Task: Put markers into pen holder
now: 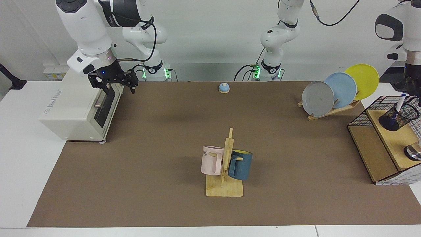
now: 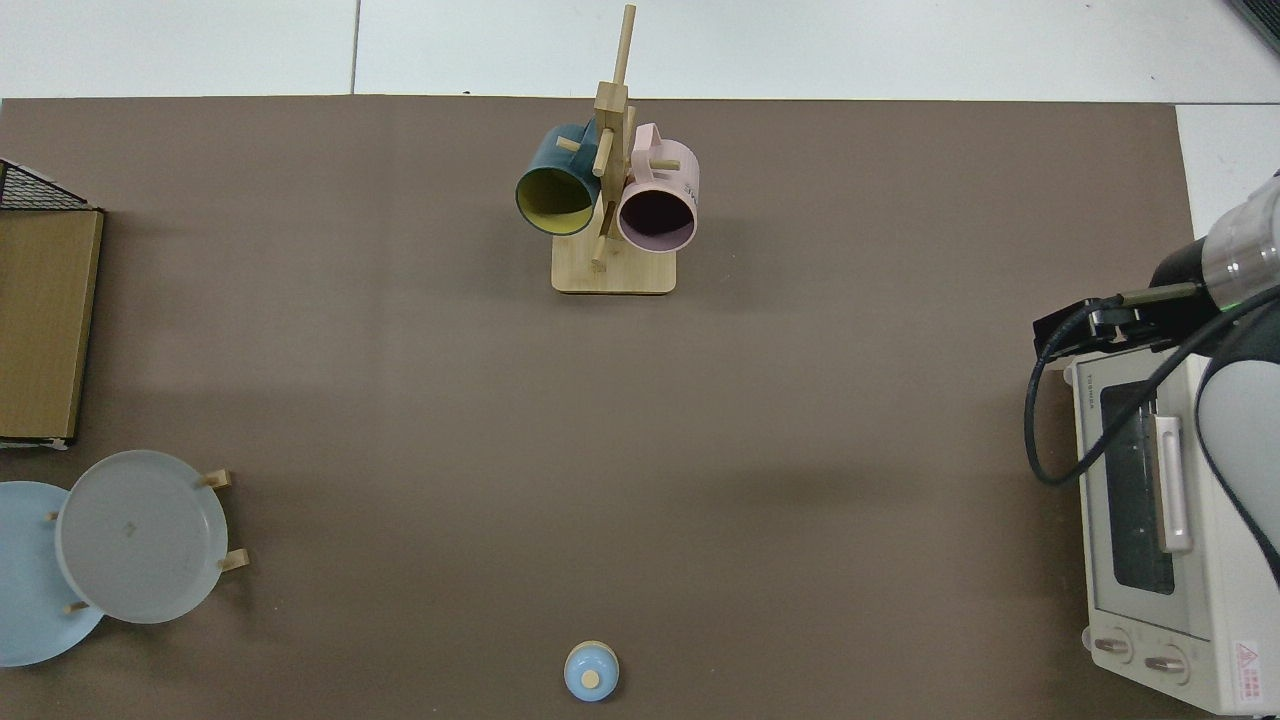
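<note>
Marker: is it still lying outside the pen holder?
No, in the facing view the marker stands inside the pen holder, cap end up.

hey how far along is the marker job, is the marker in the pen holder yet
Looks essentially done: the marker stands in the black mesh pen holder, blue cap poking above the rim, on the wooden shelf. Nothing is in hand. The left arm's claw, above the holder at the frame edge, is barely visible. The right claw waits open over the toaster oven. No other loose marker shows in either view, so nothing seems left.
</note>
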